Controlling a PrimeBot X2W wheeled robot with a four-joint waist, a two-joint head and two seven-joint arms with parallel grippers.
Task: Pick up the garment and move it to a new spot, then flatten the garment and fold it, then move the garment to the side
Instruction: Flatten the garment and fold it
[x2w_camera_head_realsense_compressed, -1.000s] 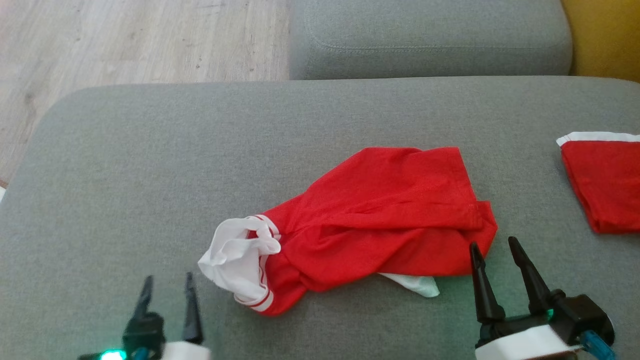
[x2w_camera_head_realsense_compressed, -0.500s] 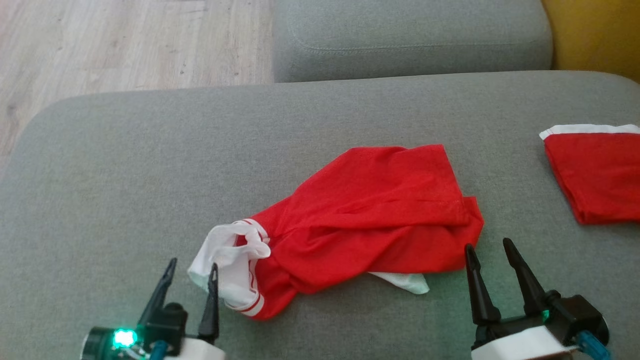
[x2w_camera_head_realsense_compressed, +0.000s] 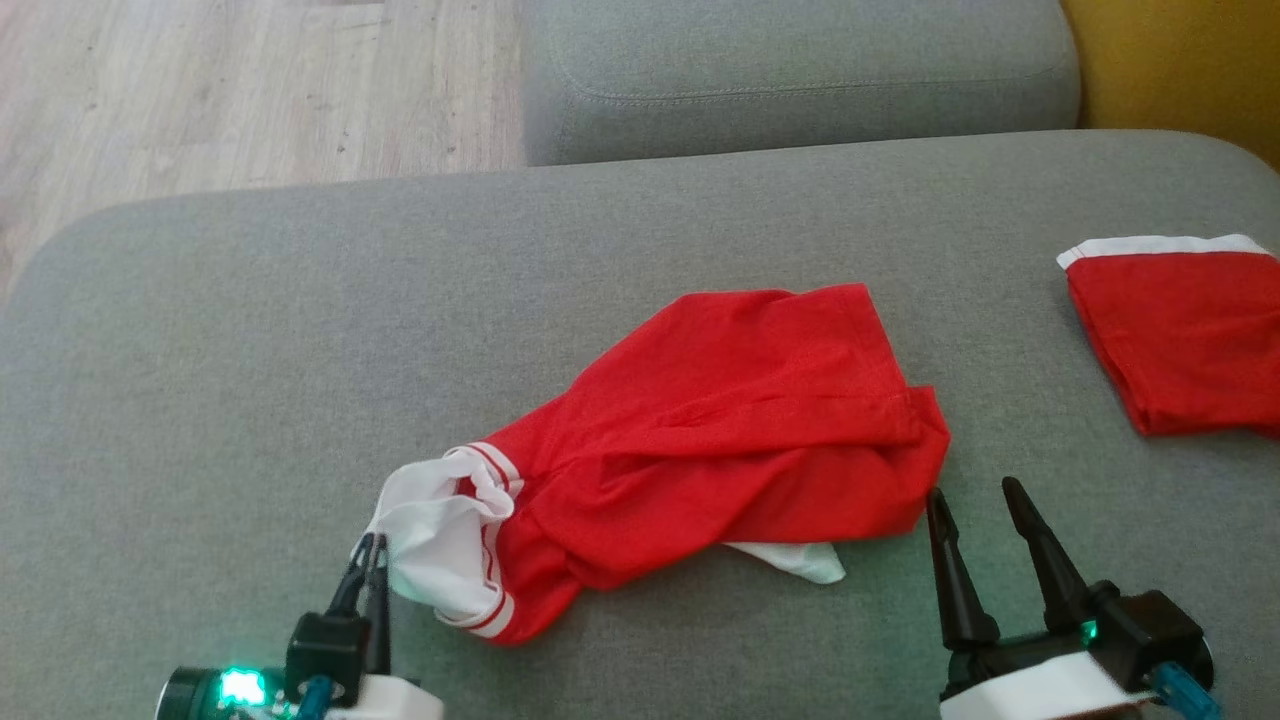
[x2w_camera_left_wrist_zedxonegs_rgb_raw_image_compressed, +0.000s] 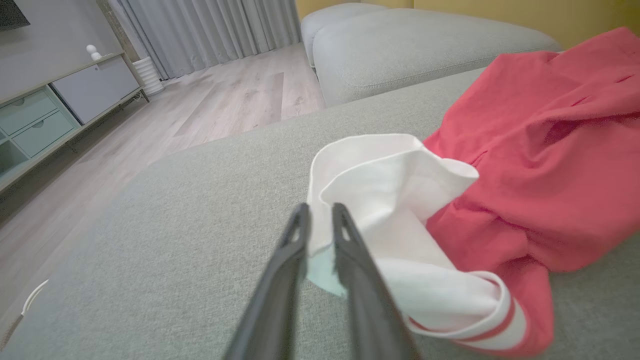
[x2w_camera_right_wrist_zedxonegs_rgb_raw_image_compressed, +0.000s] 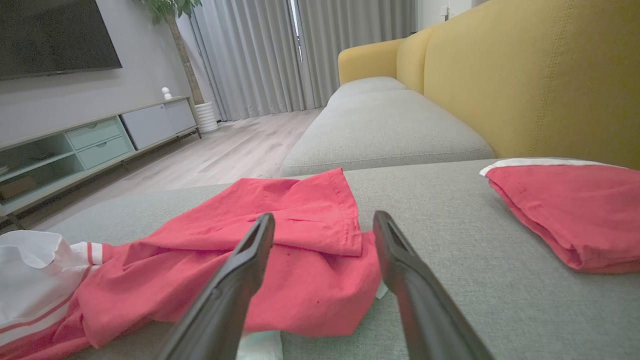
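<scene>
Garment (x2w_camera_head_realsense_compressed: 720, 420): red, with white lining and striped white trim; lay crumpled near the middle of the grey sofa seat (x2w_camera_head_realsense_compressed: 250, 350), white end toward the near left, red hem toward the right.
Left pincer (x2w_camera_head_realsense_compressed: 372, 545): clenched on the garment's white edge at its near-left end, with a fold of white cloth nipped between the 2 dark fingers; sat low over the near-left part of the seat.
Right pincer (x2w_camera_head_realsense_compressed: 972, 490): released, its 2 fingers spread wide and nothing between them; tips stood just near of the garment's right red hem, contact with the cloth impossible to tell.
White flap (x2w_camera_head_realsense_compressed: 800, 562): poked out from under the red cloth along the garment's near edge, between the 2 pincers.
Second red piece (x2w_camera_head_realsense_compressed: 1180, 340): folded flat, white band along its far edge; lay at the right of the seat, well apart from the garment.
Far cushion (x2w_camera_head_realsense_compressed: 800, 80): grey, just beyond the seat.
Backrest (x2w_camera_head_realsense_compressed: 1180, 60): yellow, at the far right.
Floor (x2w_camera_head_realsense_compressed: 200, 90): pale wood, at the far left.
</scene>
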